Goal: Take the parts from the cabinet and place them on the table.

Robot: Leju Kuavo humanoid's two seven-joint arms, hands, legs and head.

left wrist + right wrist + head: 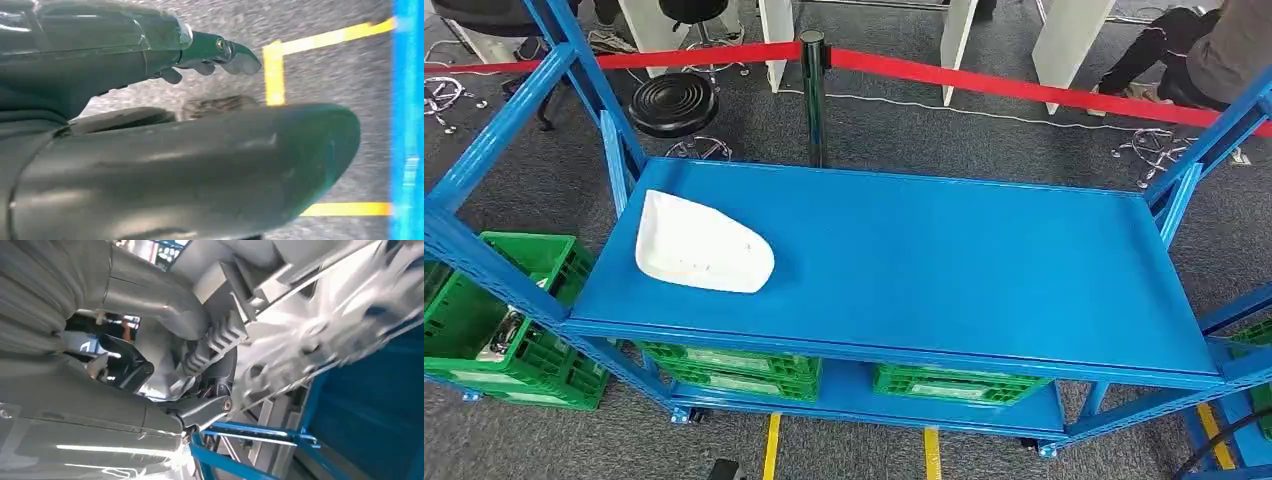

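Observation:
A white curved shell-like part (702, 245) lies on the left side of the blue table top (944, 260). In the right wrist view my right hand (125, 390) grips a large pale grey part (320, 315) with ribs and cut-outs, held close to the camera beside blue frame bars (250, 435). In the left wrist view my left hand (180, 150) hangs over grey carpet, its fingers (220, 52) stretched out apart from the thick thumb, and it holds nothing.
Green crates (734, 365) stand on the shelf under the table top, and another (504, 320) sits on the floor at the left. A red barrier belt (984, 80) on a post (813, 90), a black stool (674, 100) and a seated person (1214, 50) are beyond. Yellow tape (274, 70) marks the floor.

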